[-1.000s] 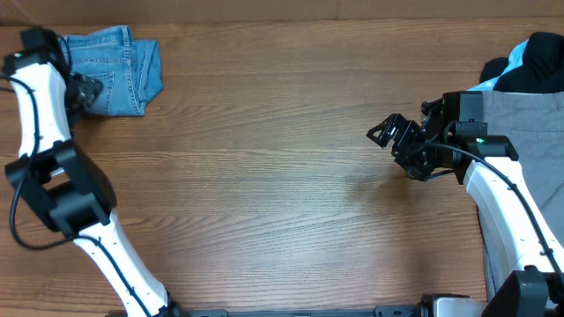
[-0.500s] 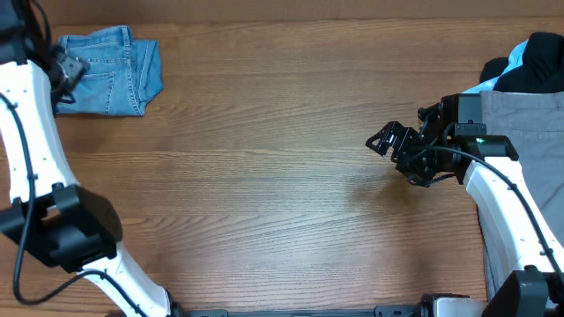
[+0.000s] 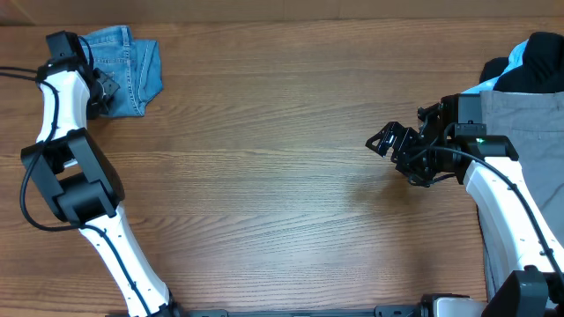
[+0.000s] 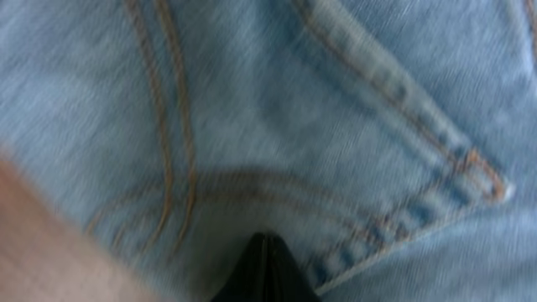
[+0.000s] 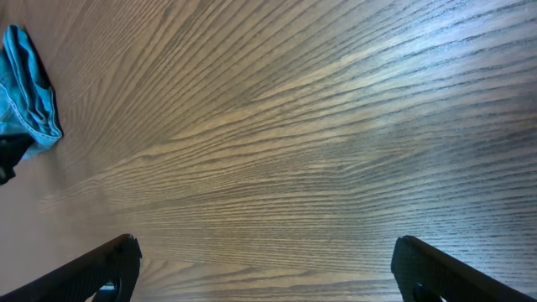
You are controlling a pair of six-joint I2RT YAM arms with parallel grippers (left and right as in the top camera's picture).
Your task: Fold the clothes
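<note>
The fingers of the right gripper (image 3: 388, 139) are spread wide over the bare table (image 3: 264, 176). The left gripper (image 3: 102, 88) is set at the left edge of the folded jeans (image 3: 130, 63) in the far-left corner. It is apparently touching them, and it is clenched; whether it pinches denim cannot be told, the close view being blurred. Grey trousers (image 3: 529, 119) and a black garment (image 3: 539, 62) are piled at far right.

Light-blue jeans (image 3: 132, 70) — seemingly folded — far left, grey trousers (image 3: 529, 114) far right

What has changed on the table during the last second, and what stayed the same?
The left gripper swung out to the left, then back; it now sits on the left edge of the jeans, fingers together. Whether it pinches denim is unclear. The jeans, the open right gripper and the grey trousers stayed put.
</note>
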